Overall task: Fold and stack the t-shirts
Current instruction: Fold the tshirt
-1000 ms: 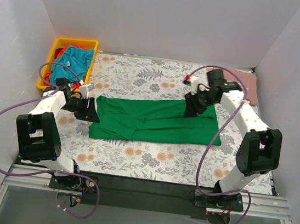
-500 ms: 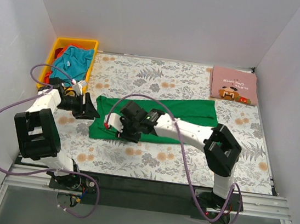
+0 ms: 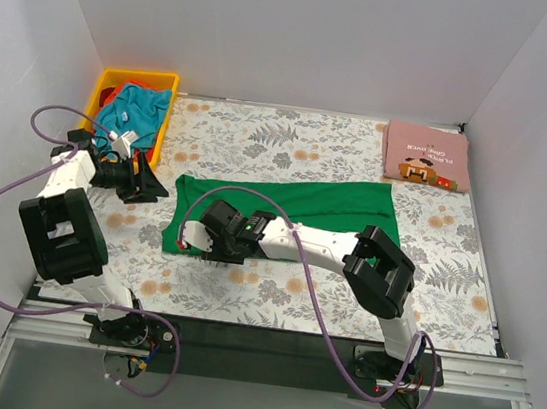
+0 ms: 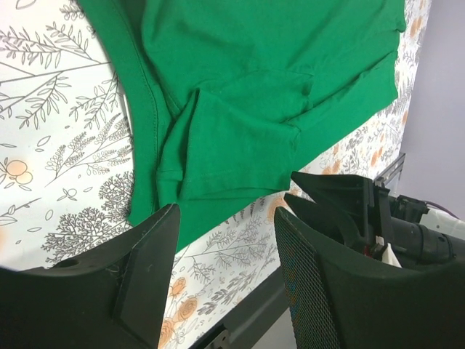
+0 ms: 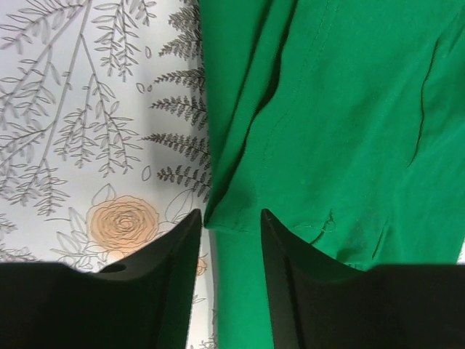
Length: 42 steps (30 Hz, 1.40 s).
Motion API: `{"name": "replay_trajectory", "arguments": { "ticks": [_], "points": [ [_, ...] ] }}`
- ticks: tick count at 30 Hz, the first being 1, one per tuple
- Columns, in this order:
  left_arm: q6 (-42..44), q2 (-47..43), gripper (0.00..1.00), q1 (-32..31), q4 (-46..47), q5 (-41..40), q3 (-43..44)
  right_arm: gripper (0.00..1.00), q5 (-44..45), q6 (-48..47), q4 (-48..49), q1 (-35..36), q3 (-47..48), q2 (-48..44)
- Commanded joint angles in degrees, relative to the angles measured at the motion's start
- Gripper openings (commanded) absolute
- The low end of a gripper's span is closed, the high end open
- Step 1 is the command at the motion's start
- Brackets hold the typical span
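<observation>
The large bright green t-shirt [image 3: 294, 199] lies spread across the middle of the floral cover. My right gripper [image 3: 204, 243] is open low over its near-left edge; in the right wrist view the gripper [image 5: 229, 215] straddles the shirt's hem [image 5: 327, 145]. My left gripper [image 3: 149, 184] is open and empty, just left of the shirt; in the left wrist view the gripper [image 4: 227, 212] looks onto the green shirt [image 4: 247, 87]. The dusty pink printed t-shirt [image 3: 427, 156] lies folded at the far right. Teal [image 3: 135, 111] and red shirts sit in the bin.
The yellow bin [image 3: 165, 80] stands at the far left corner, close behind my left arm. My right arm [image 3: 319, 241] stretches across the green shirt's near edge. White walls close in the table on three sides.
My right arm swung from the shirt's far right end across to its near-left edge, uncovering the pink shirt. The green shirt's right part looks unchanged. My left gripper drew back left off the shirt.
</observation>
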Motion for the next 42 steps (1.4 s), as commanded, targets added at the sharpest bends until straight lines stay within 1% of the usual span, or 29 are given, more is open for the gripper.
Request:
{"name": "replay_trajectory", "arguments": {
  "ticks": [1,2,4,5,7,8,9,10,12,16,20,26,29,33,42],
  "points": [
    [0.82,0.0,0.54,0.55,-1.24,1.95,1.09,0.42,2.59,-1.6,1.95,0.18,2.32,1.7],
    [0.91,0.09,0.54,0.64,-1.24,1.95,1.17,0.36,2.59,-1.69,1.86,0.18,2.58,1.79],
    [1.0,-0.09,0.54,0.64,-1.06,1.95,0.91,0.29,3.11,-1.86,1.86,0.18,2.85,1.96],
    [1.17,0.0,0.54,0.64,-1.06,1.95,1.0,0.24,3.38,-1.95,1.95,0.18,2.94,2.05],
    [1.35,0.0,0.54,0.73,-1.24,1.86,1.0,0.2,3.73,-2.13,1.86,0.09,2.85,1.97],
    [1.44,-0.09,0.54,0.73,-1.15,1.86,1.0,0.13,3.82,-2.21,1.95,0.09,2.94,1.79],
    [1.44,-0.09,0.54,0.73,-1.15,1.78,1.0,0.1,3.91,-2.22,1.86,0.09,2.94,1.61],
    [1.52,0.0,0.54,0.64,-1.24,1.78,1.0,0.05,3.99,-2.22,1.86,0.09,3.2,1.35],
    [1.7,-0.09,0.54,0.82,-1.41,2.04,1.26,0.01,4.08,-2.22,1.95,-0.09,3.37,0.47],
    [1.88,0.26,0.54,0.82,-1.59,2.39,1.52,0.01,4.43,-2.74,1.86,-0.7,4.69,-0.93],
    [1.79,0.53,0.54,0.82,-1.41,2.57,1.61,0.01,4.35,-3.36,1.78,-2.89,5.92,-0.85],
    [2.23,0.26,0.54,0.82,-1.41,2.39,1.79,0.01,4.35,-3.71,1.86,-6.85,8.21,1.7],
    [2.32,-0.09,0.54,0.82,-1.15,2.39,1.61,0.01,4.0,-3.18,1.95,-10.36,10.4,3.45],
    [2.32,0.0,0.54,0.82,-0.71,2.39,1.26,0.01,2.42,-1.78,2.04,-13.09,13.48,6.17],
    [3.02,-0.44,0.54,0.82,-0.36,1.34,1.78,0.01,2.67,-0.9,3.18,-15.03,14.89,9.52]
  ]
}}
